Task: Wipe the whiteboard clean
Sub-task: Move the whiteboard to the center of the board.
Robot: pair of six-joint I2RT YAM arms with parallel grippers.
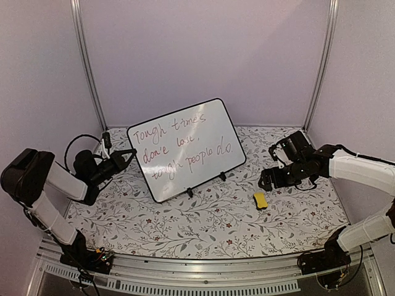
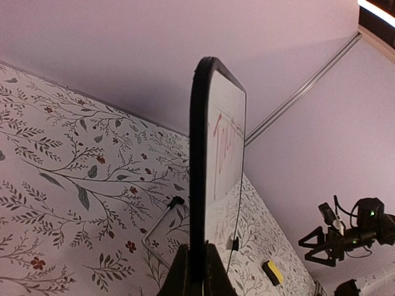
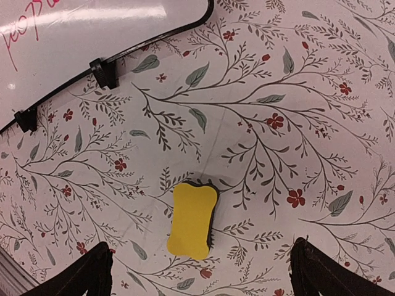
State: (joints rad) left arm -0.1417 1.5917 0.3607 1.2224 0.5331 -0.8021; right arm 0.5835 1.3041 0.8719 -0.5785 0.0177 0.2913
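Floral tabletop (image 1: 203,222): left gripper (image 2: 196,277) clamps the whiteboard (image 1: 185,148) edge, likely steadying it; right gripper (image 3: 200,274) gapes wide over the yellow eraser (image 3: 192,219) nearby.

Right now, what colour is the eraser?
The eraser is yellow on top with a dark base, clearest in the right wrist view.

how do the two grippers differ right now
The left gripper is shut on the left edge of the whiteboard; the right gripper is open, holding nothing. The left reaches sideways at the board; the right points down over the yellow eraser. Both have dark fingers.
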